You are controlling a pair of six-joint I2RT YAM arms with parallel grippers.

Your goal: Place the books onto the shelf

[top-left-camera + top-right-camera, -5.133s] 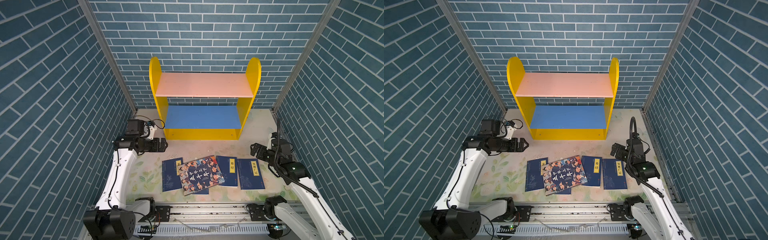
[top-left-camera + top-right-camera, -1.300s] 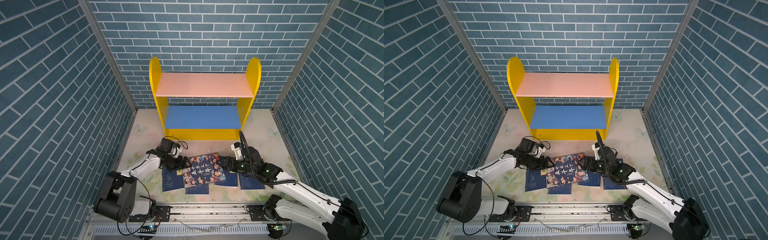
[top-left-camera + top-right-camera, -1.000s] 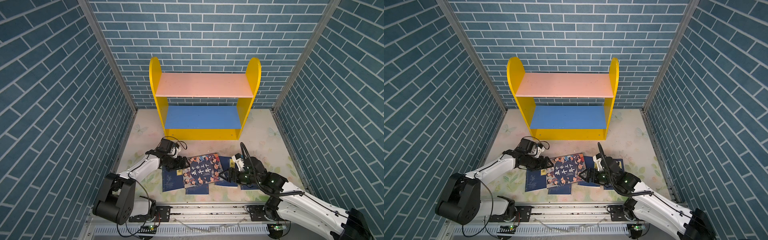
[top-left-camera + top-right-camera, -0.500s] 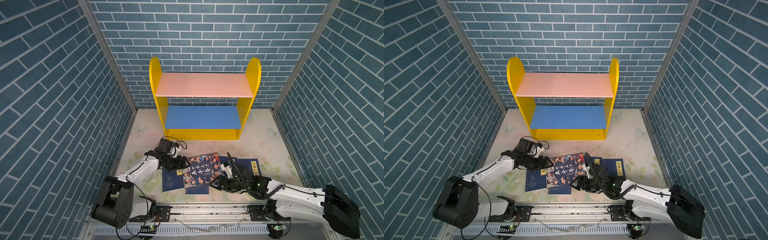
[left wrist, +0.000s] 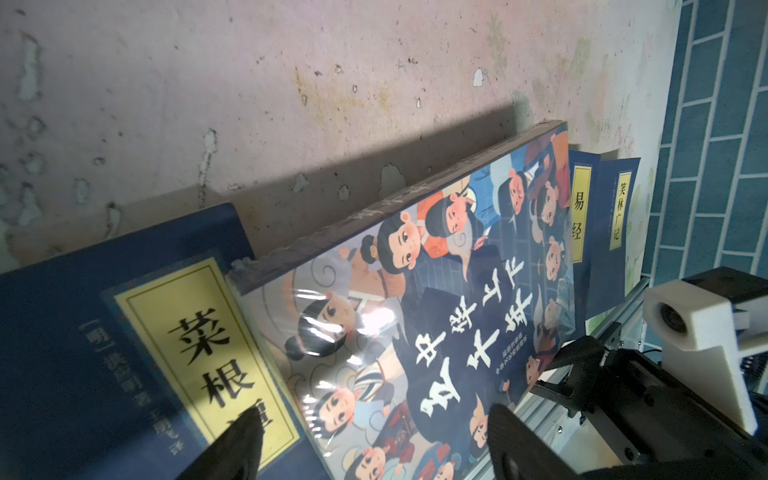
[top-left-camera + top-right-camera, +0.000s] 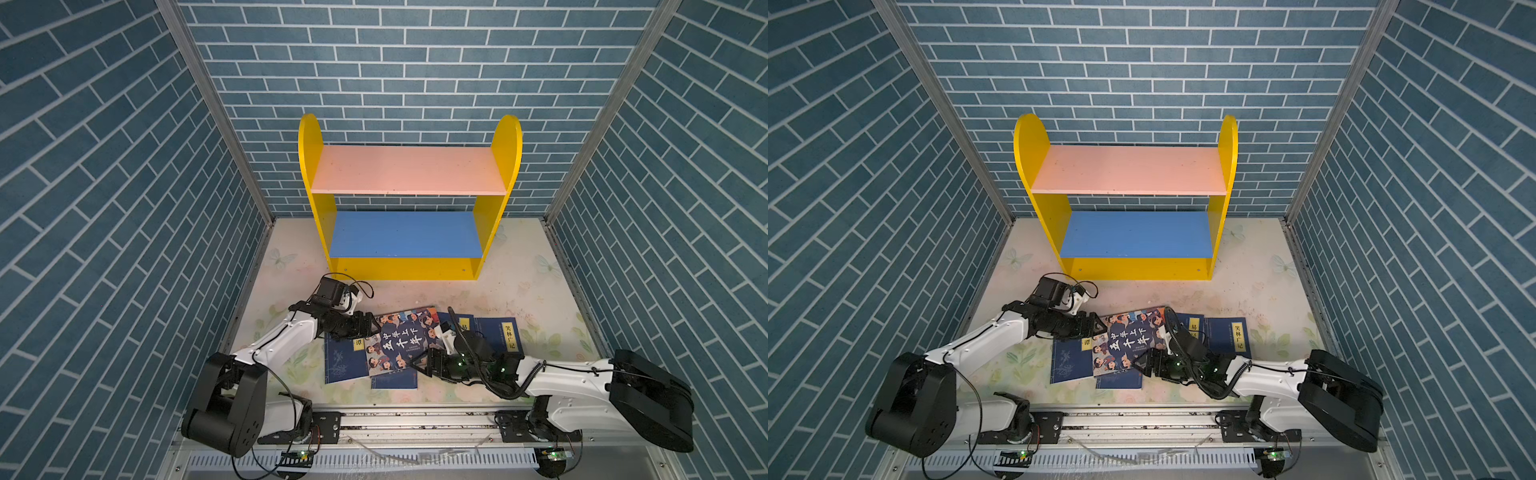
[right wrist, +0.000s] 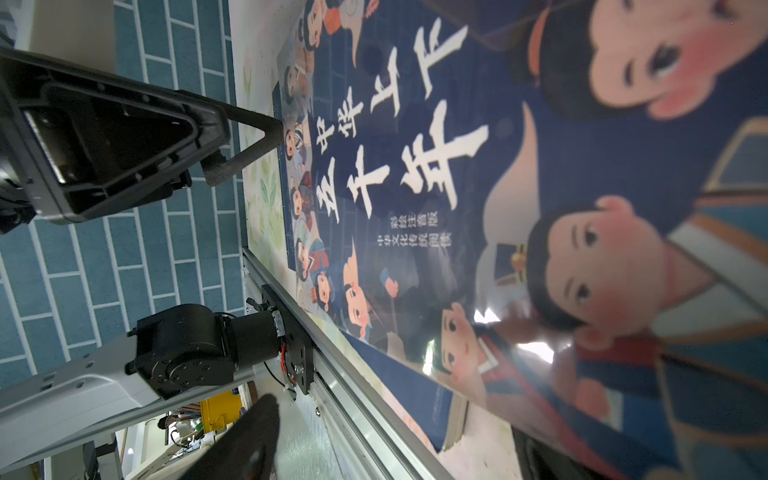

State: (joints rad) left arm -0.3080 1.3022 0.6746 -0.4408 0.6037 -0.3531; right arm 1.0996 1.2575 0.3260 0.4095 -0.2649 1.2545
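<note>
Only the top views show the yellow, pink and blue shelf (image 6: 309,166). The books lie flat on the table (image 6: 519,291), well in front of it. The cartoon book (image 6: 401,340) sits askew atop the navy books (image 6: 345,363) and hides most of one. Its glossy wrap shows in the wrist views. The left gripper (image 6: 374,328) and right gripper (image 6: 417,365) flank it, jaws spread.

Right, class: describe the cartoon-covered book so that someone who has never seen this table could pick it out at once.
Find the yellow shelf at the back wall, then the navy books lying flat on the table before it. The cartoon book lies askew on top of them. It alone is larger, covered in cartoon faces with white characters, not plain navy with a yellow label.
</note>
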